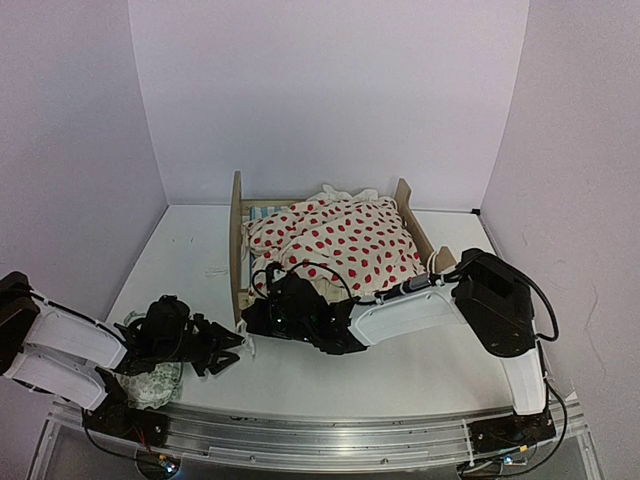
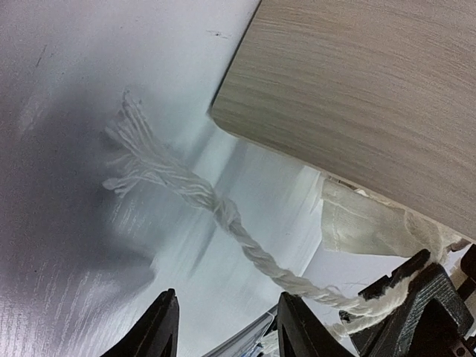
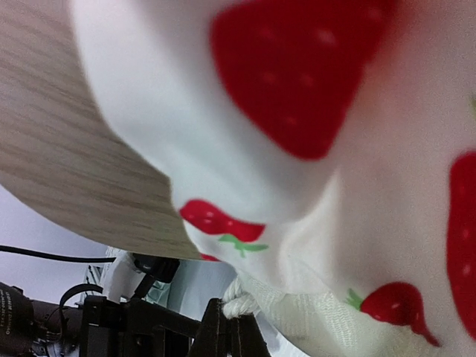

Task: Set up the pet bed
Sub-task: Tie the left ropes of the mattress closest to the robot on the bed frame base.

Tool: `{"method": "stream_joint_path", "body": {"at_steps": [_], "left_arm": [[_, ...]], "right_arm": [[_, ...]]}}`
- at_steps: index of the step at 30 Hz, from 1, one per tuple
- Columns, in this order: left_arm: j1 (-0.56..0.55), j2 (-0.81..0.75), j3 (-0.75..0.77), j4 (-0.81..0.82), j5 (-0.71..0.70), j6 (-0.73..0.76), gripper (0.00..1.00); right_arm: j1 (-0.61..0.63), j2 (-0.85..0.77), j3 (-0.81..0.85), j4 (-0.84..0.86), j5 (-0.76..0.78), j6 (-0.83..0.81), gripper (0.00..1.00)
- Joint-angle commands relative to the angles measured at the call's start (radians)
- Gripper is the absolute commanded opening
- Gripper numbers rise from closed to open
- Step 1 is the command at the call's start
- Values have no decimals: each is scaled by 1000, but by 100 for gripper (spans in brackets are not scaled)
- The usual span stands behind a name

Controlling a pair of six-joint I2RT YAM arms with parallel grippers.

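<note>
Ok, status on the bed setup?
Left gripper open, empty. Right gripper shut on white cord. Pet bed upright, blanket heaped over it. Cord's frayed end hanging ahead of left gripper.

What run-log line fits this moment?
left gripper: open, empty | right gripper: shut on white twisted cord | light plywood pet bed: under blanket

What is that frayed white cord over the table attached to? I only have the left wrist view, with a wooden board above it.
Observer: The cord is a tie rope on the pet bed's plain cream cloth.
Operator: Is anything holding that end?
Observer: Yes, the right claw is shut on the cord itself, beside the headboard.
Operator: Where's the pillow?
Observer: Outside the bed, the pillow lies on the table beneath the left arm.
</note>
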Motion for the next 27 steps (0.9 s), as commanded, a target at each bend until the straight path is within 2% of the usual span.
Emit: {"method": "stream_joint_path", "body": {"at_steps": [1,8,14,21,27], "left_arm": [[-4,-32,40,7,-41,22,49],[-4,-9,57,-28,-72,48,57],[-4,26,85,-32,-72,58,58],[-4,-38,113,-145,-119,87,59],[-4,-57,98,-136,-116,100,61]], "right_arm": [[-6,-66,22,-42,-21,90,0],[-6,-80,-19,-85,-70,144,0],[-1,-98,-46,-91,-83,148,0],[0,-106,-72,-125,-79,141,0],[5,-85,-57,-131,-97,146,0]]}}
